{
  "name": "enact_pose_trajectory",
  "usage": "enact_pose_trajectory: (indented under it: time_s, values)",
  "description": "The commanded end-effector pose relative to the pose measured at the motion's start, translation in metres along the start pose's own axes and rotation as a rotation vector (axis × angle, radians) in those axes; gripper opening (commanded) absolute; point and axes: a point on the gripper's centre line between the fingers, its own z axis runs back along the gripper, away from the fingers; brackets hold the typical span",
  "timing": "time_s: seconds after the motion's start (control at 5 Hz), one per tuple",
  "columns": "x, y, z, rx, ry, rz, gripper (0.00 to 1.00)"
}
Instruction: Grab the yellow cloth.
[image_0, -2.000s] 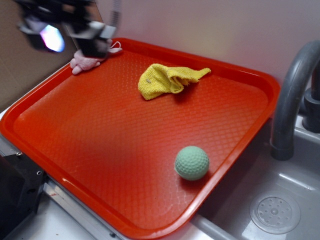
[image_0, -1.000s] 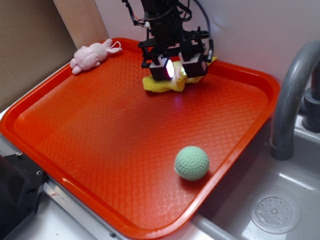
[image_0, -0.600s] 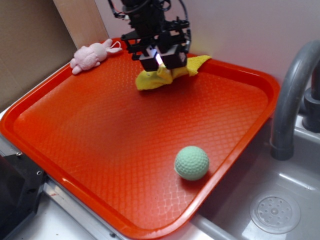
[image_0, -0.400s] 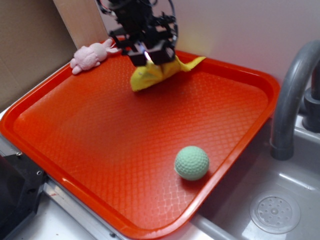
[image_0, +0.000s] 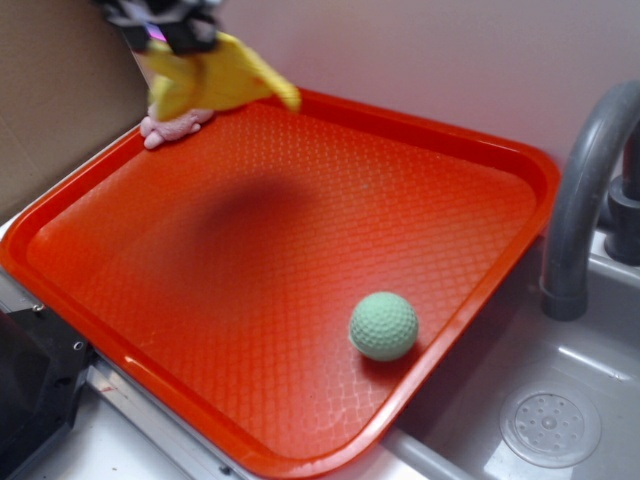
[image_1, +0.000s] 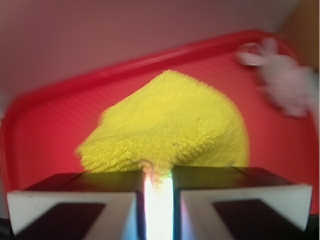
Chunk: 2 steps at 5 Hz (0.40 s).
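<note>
The yellow cloth (image_0: 215, 82) hangs in the air at the top left of the exterior view, lifted clear of the red tray (image_0: 300, 260). My gripper (image_0: 172, 42) is shut on its upper edge, mostly cut off by the frame top. In the wrist view the cloth (image_1: 170, 125) bulges out beyond my two dark fingers, which pinch a fold of it at my gripper (image_1: 159, 176), with the tray (image_1: 45, 125) far below.
A pink plush toy (image_0: 172, 126) lies at the tray's far left corner, under the hanging cloth; it also shows in the wrist view (image_1: 285, 85). A green ball (image_0: 383, 325) sits near the tray's front right. A grey faucet (image_0: 585, 190) and sink (image_0: 540, 420) are at right.
My gripper came down on the cloth at the tray's back, closed on it, then rose and moved left with the cloth hanging from it. The ball and plush toy have not moved.
</note>
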Motion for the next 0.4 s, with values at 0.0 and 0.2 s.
enact_pose_trajectory:
  time_s: [0.0,0.2]
  values:
    - [-0.023,0.010,0.078,-0.051,-0.008,-0.085,0.00]
    - [-0.017,0.006,0.064,0.006,0.027,-0.034,0.00]
